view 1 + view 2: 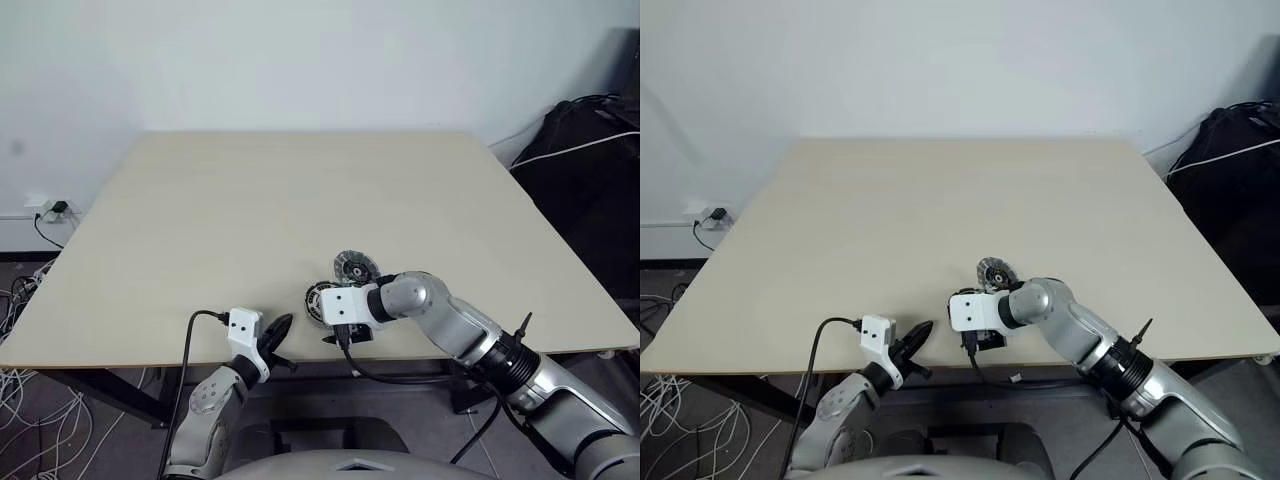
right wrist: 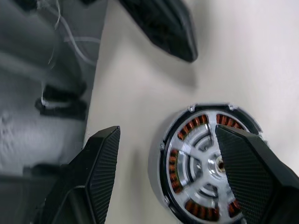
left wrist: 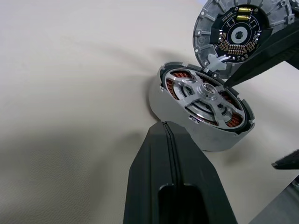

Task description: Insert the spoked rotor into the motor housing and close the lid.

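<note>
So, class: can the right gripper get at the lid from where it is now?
Probably yes. The lid lies bare on the table, just beyond the housing with the rotor in it. The right gripper is open over the housing, with nothing between it and the lid.

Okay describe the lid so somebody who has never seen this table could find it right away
On the tan table, look near the front edge beside the right gripper. Two round parts lie there; the lid is the farther one, with a dark hub, not the motor housing's copper windings.

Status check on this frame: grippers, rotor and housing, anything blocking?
Left gripper shut, idle. Right gripper open over motor housing. Spoked rotor seated inside. Lid lies beside it, not on. No obstruction.
</note>
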Robot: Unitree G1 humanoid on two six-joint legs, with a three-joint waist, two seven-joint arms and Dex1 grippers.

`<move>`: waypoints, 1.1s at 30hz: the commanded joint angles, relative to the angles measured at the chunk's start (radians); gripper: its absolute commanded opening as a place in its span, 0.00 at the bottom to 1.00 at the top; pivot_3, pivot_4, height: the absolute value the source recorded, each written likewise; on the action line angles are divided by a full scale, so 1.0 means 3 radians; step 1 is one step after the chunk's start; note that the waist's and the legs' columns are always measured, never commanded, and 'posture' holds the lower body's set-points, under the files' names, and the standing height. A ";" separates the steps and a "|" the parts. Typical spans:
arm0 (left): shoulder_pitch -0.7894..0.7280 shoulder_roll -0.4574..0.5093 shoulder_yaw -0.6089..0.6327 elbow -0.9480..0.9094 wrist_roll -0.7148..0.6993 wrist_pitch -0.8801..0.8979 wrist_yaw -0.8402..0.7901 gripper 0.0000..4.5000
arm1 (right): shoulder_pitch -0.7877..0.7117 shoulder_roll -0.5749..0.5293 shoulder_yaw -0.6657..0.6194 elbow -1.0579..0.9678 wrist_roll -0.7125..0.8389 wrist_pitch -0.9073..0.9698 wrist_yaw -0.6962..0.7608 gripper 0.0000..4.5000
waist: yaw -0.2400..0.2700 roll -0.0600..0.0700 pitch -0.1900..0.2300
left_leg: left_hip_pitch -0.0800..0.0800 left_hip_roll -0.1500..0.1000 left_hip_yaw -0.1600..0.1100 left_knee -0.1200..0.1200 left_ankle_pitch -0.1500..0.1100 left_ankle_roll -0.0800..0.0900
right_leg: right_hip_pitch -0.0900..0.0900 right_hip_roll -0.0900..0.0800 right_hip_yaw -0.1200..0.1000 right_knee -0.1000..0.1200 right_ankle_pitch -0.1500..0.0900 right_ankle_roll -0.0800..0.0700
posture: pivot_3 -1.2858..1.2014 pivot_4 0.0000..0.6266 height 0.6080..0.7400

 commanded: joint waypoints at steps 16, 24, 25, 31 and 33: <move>0.0007 -0.0026 -0.0007 -0.0176 -0.0037 -0.0028 0.0042 0.00 | -0.0102 0.0105 -0.0092 0.0354 -0.0396 -0.0359 0.0250 0.64 | 0.0003 0.0000 0.0000 | 0.0000 0.0000 0.0000 0.0000 0.0006 -0.0010 | 0.0000 0.0000 0.0000 0.0000 0.0000 0.0000 | 0.52 0.00 1.00; 0.0005 -0.0031 -0.0006 -0.0163 -0.0042 -0.0035 0.0045 0.00 | -0.0085 0.0129 -0.0119 0.0366 -0.0434 -0.0382 0.0261 0.06 | 0.0003 0.0000 0.0000 | 0.0000 0.0000 0.0000 0.0000 0.0006 -0.0011 | 0.0001 0.0000 0.0000 0.0000 0.0000 0.0000 | 0.52 0.00 1.00; 0.0004 -0.0032 -0.0007 -0.0161 -0.0041 -0.0036 0.0044 0.00 | -0.0081 0.0133 -0.0124 0.0365 -0.0438 -0.0382 0.0262 0.03 | -0.0001 0.0001 0.0000 | 0.0000 0.0000 0.0000 0.0000 0.0006 -0.0011 | 0.0001 0.0000 0.0000 0.0000 0.0000 0.0000 | 0.52 0.00 1.00; -0.0007 -0.0036 -0.0010 -0.0151 -0.0041 -0.0036 0.0041 0.00 | -0.0038 0.0175 -0.0175 0.0343 -0.0466 -0.0298 0.0233 0.03 | 0.0000 0.0002 -0.0001 | 0.0002 0.0000 0.0001 0.0000 0.0006 -0.0011 | 0.0002 0.0000 0.0000 0.0001 0.0000 0.0000 | 0.52 0.00 1.00; -0.0010 -0.0036 -0.0011 -0.0150 -0.0042 -0.0035 0.0039 0.00 | -0.0014 0.0204 -0.0203 0.0323 -0.0468 -0.0231 0.0198 0.03 | 0.0000 0.0002 -0.0001 | 0.0003 0.0000 0.0001 0.0000 0.0006 -0.0011 | 0.0003 0.0000 0.0000 0.0001 0.0000 0.0000 | 0.52 0.00 1.00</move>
